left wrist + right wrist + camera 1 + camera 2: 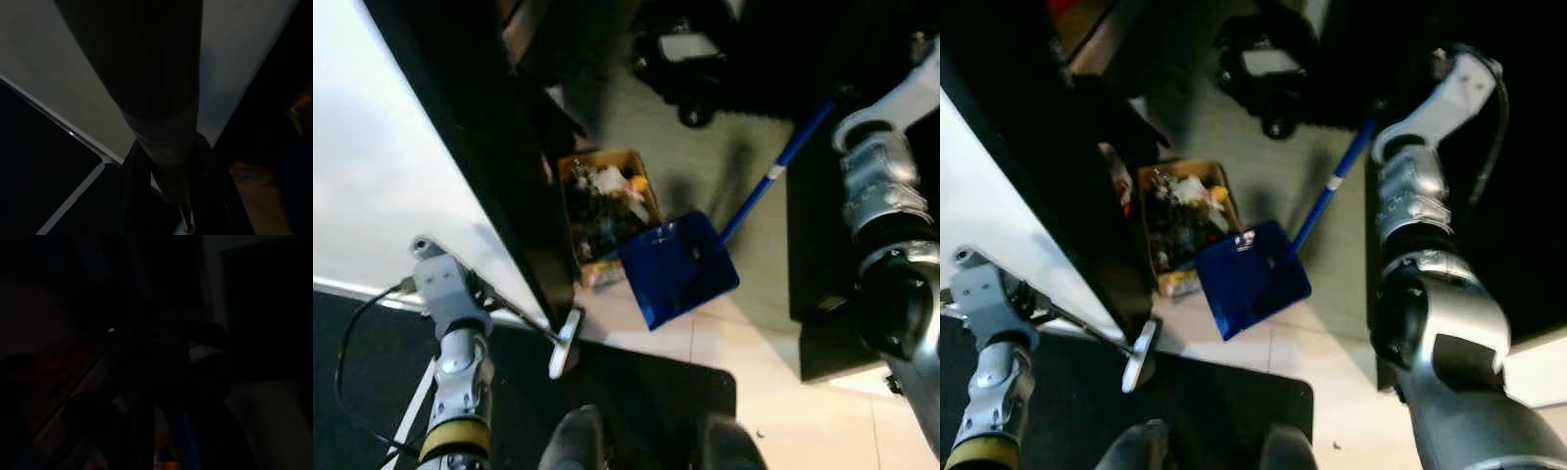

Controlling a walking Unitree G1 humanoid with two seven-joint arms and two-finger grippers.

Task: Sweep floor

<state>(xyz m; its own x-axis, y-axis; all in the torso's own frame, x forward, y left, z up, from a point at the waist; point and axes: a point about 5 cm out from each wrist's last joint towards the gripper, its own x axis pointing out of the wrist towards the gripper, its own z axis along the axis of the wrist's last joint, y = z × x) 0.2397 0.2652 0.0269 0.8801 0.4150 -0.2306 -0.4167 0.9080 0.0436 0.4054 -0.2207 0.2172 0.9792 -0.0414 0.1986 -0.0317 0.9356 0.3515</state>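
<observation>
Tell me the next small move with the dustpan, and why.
Probably tip the dustpan a little further over the box. Its blue pan hangs tilted at the box's near edge, partly overlapping the rim, its handle running up toward the right arm. The box already holds mixed rubbish, so a small tilt toward the box should drop whatever the pan holds inside, not on the tiles.
</observation>
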